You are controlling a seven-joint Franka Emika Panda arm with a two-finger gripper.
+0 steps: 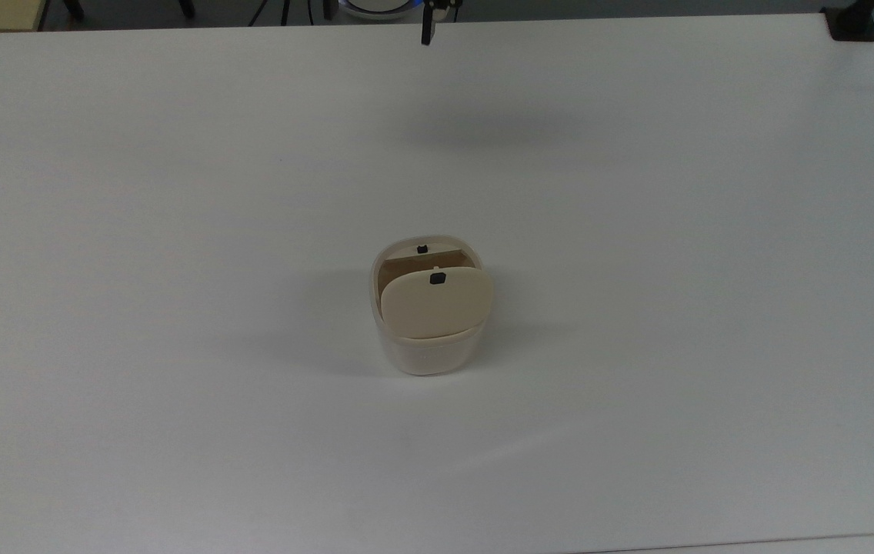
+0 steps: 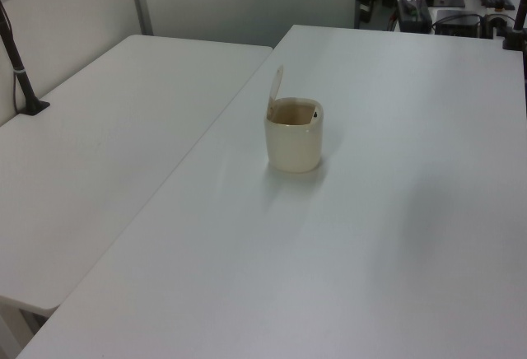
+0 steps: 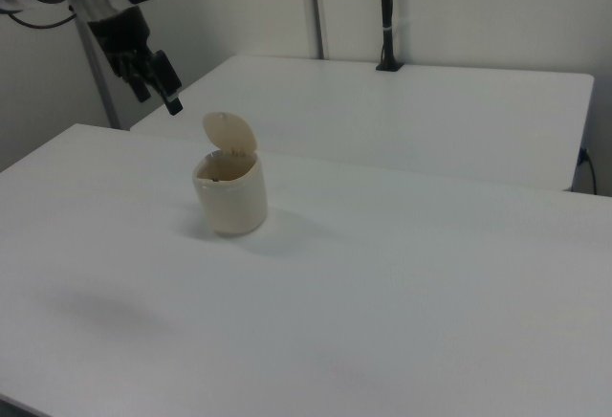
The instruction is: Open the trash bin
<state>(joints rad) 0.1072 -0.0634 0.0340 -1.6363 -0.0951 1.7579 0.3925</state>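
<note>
The gripper (image 3: 158, 87), partly cut off beyond the table's (image 1: 637, 231) far edge, hangs spread and empty; mid-table, the trash bin (image 1: 428, 348) stands lid (image 1: 437, 304) raised, contents indiscernible.

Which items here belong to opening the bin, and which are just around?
Job: trash bin; its lid, standing open; the tool, raised clear of the bin.
Around: white table; second table; black pole.
</note>
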